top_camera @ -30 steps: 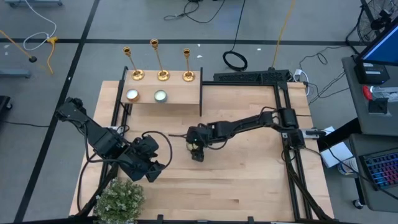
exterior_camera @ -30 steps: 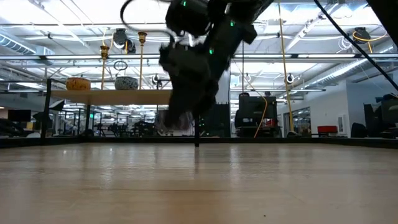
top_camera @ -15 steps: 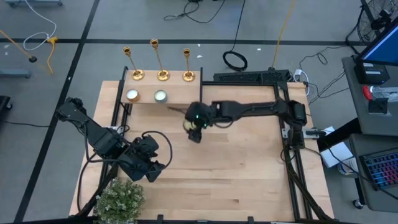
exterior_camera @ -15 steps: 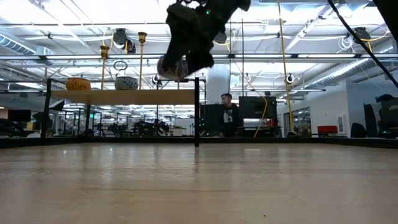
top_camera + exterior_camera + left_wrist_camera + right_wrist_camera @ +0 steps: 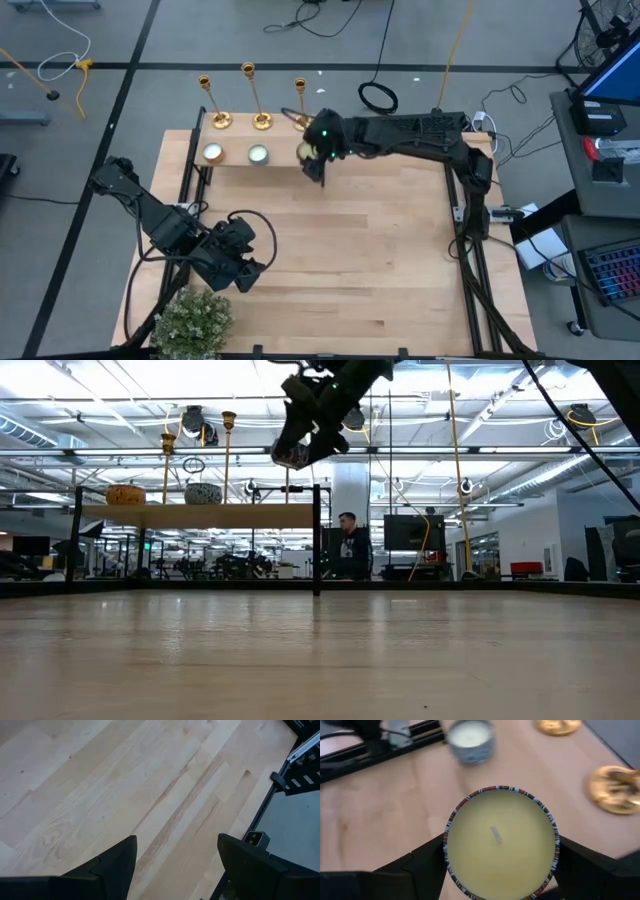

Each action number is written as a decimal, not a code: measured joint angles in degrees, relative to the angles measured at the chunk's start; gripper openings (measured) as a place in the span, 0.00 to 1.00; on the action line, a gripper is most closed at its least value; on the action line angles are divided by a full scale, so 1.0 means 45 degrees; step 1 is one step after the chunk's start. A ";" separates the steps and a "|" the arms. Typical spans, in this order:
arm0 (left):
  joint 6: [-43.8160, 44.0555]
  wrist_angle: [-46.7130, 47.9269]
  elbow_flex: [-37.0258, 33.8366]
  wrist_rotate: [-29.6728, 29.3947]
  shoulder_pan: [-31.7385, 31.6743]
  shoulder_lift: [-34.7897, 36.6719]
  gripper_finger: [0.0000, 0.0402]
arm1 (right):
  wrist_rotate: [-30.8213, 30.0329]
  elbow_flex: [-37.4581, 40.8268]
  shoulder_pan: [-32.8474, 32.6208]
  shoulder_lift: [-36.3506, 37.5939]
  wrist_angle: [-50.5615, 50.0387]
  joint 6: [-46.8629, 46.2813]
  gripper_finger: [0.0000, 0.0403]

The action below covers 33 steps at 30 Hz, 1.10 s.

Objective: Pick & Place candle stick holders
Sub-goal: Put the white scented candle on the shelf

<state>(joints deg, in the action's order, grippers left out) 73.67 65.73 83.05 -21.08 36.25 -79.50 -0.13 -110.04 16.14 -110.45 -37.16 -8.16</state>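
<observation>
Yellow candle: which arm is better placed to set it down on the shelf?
Right. The right claw already grips the yellow candle above the shelf, beside the candle stick holders. The left claw is open and empty, high over the table.

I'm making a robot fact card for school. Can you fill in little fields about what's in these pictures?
right gripper: shut on the yellow candle, held above the wooden shelf
left gripper: open, empty, high over the table near the plant
candle stick holders: three gold ones standing in a row at the shelf's back edge
other candles: a white one and a greenish one sitting on the shelf
person: one, far off in the room behind the table
</observation>
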 joint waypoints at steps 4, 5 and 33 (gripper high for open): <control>-0.0010 0.0000 0.0000 0.0005 0.0000 0.0000 0.71 | 0.0047 -0.0005 0.0581 0.0000 -0.0212 0.0009 0.73; -0.0010 0.0000 0.0000 0.0005 0.0000 0.0000 0.71 | 0.0088 -0.0005 0.0668 -0.0012 -0.0250 0.0018 0.73; -0.0006 -0.0015 0.0000 0.0102 0.0000 0.0000 0.71 | 0.0716 0.0010 0.0704 -0.1078 0.0452 0.0365 0.73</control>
<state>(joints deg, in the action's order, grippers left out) 73.64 65.67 83.05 -20.62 36.25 -79.50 3.09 -110.00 19.31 -115.31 -35.12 -6.51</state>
